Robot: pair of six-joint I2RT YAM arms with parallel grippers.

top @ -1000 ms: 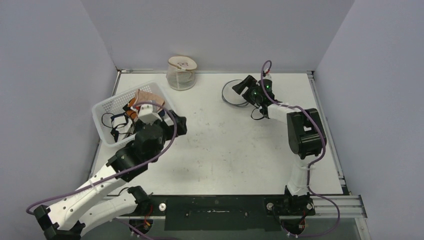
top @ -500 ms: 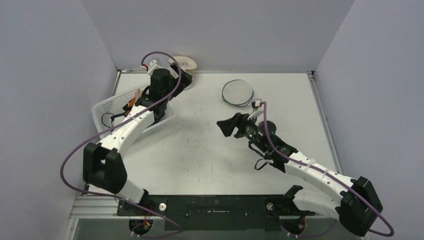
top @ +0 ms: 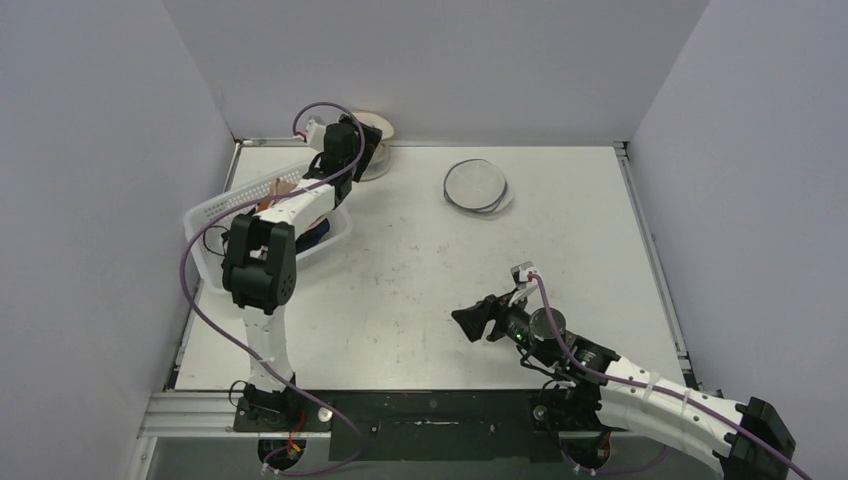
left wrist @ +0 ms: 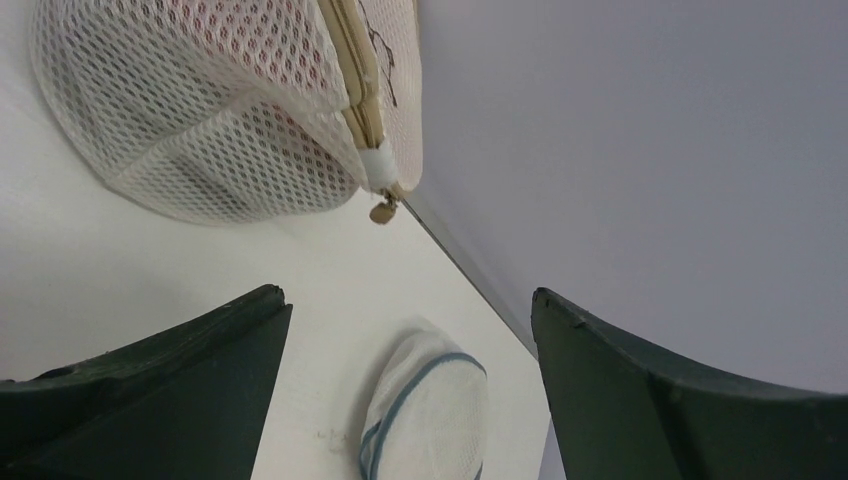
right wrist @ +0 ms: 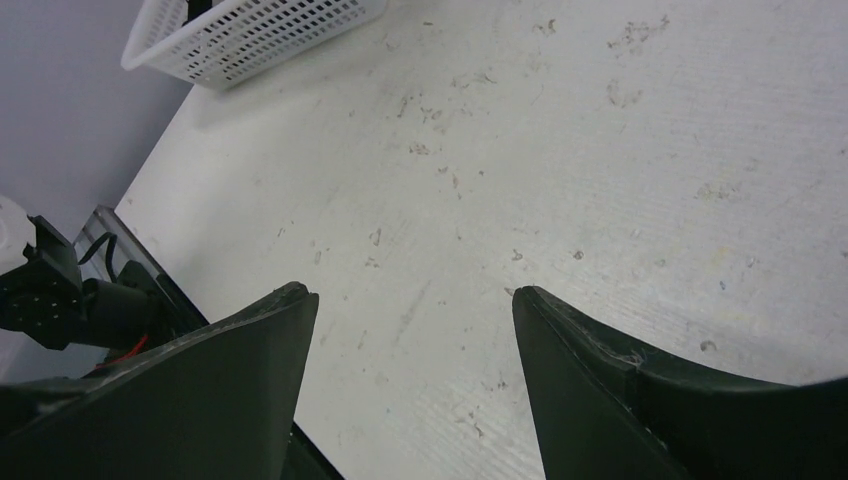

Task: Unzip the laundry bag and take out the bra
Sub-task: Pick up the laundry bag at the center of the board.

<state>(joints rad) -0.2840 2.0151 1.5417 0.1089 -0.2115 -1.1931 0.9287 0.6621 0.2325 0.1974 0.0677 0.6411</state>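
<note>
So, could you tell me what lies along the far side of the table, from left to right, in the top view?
White basket → laundry bag → flat round mesh bag.

Laundry bag (left wrist: 220, 110) stands at the back of the surface (top: 420, 260), left of centre, against the rear wall. Its zipper pull (left wrist: 381, 212) hangs at the side facing right. Basket (top: 205, 215) sits at the left edge, in front and to the left of the bag, with the left arm crossing above it. Flat round mesh pouch (top: 477, 185) lies to the right of the bag, well apart. Left gripper (top: 360, 152) is just beside the bag, not touching. Right gripper (top: 468, 322) is near the front edge, right of centre, over bare surface, jaws pointing left.
</note>
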